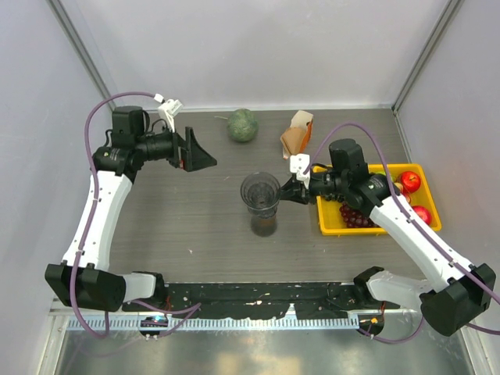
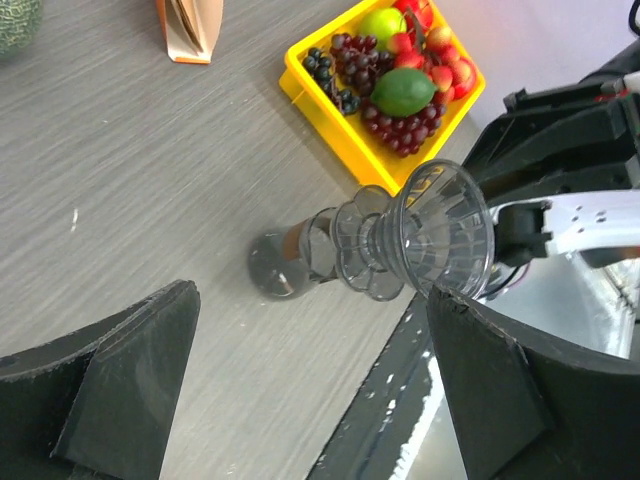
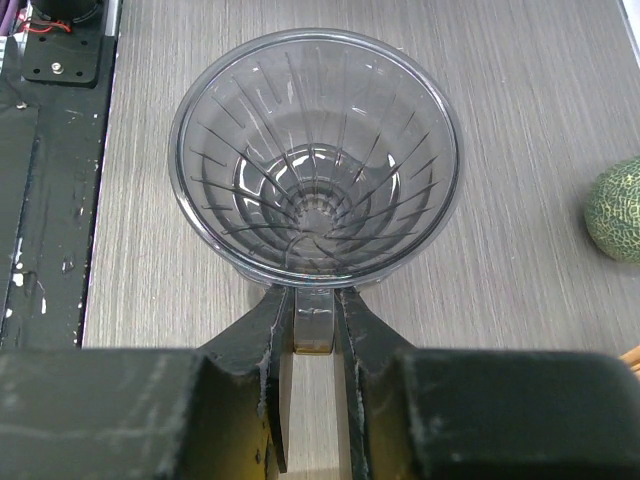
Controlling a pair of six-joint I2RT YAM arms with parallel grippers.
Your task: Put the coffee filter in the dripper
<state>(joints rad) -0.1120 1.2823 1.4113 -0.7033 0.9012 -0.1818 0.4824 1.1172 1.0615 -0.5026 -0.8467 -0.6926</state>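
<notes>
**A:** How do we do this well?
**B:** Hold the dripper (image 3: 315, 165) steady on its jug (image 2: 300, 258), mid-table. The right gripper (image 3: 314, 312) pinches its little handle. The left gripper (image 1: 201, 154) is wide open and empty. It should pull just one from the pack of brown papers (image 1: 297, 134).
**A:** How does the dripper look?
**B:** Dark, see-through, ribbed, nothing inside.

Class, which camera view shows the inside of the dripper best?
The right wrist view: it looks straight into the dripper, ribbed and empty, its handle pinched by the right gripper. The top external view shows it small, from above; the left wrist view shows it obliquely, mostly its outside.
</notes>
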